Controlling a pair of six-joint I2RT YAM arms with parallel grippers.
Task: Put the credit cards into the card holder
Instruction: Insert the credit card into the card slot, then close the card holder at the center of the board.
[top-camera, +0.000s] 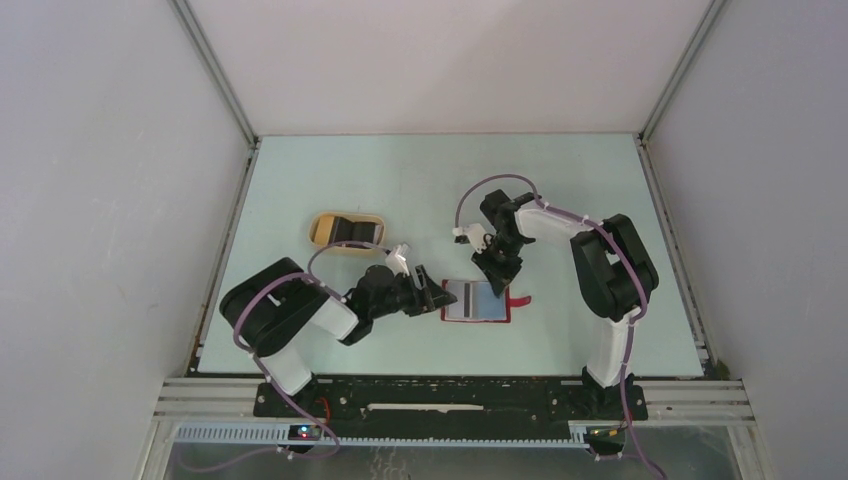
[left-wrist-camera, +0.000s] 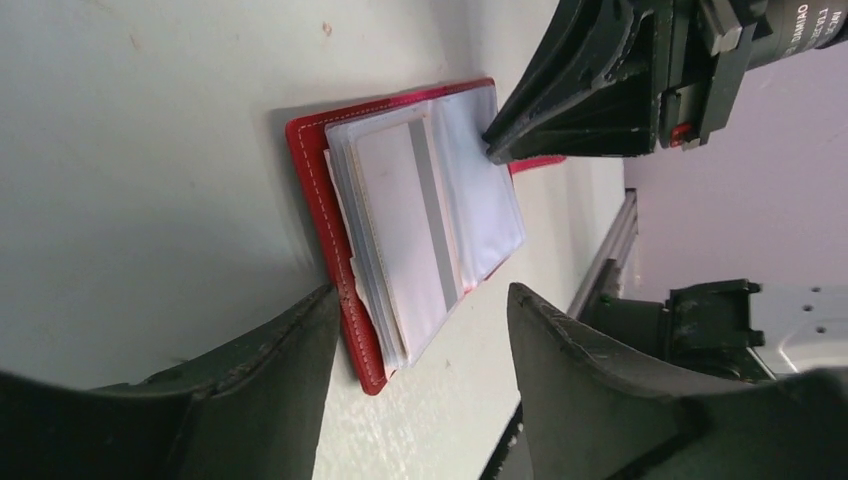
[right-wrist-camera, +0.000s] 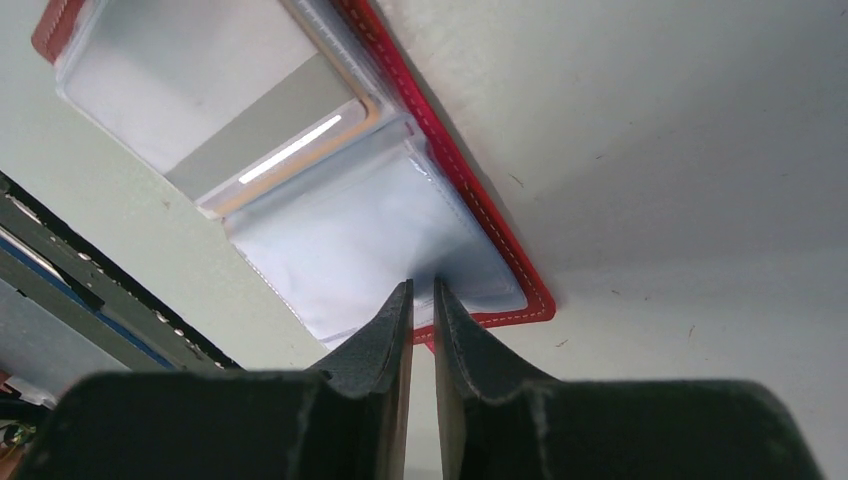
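Observation:
The red card holder (top-camera: 478, 303) lies open on the table, its clear sleeves facing up. One sleeve holds a whitish credit card (left-wrist-camera: 405, 215) with a grey stripe, also visible in the right wrist view (right-wrist-camera: 265, 140). My left gripper (left-wrist-camera: 422, 292) is open, low over the table at the holder's left edge; its fingers straddle a corner of the holder and hold nothing. My right gripper (right-wrist-camera: 421, 283) is shut but for a thin slit, and its tips press down on a pale-blue sleeve (right-wrist-camera: 350, 235) near the holder's right edge. Nothing shows between its fingers.
A tan oval tray (top-camera: 322, 229) stands behind the left arm with something dark in it. The holder's red closure tab (top-camera: 520, 299) sticks out to the right. The two grippers are close together over the holder. Metal rails run along the table's near edge.

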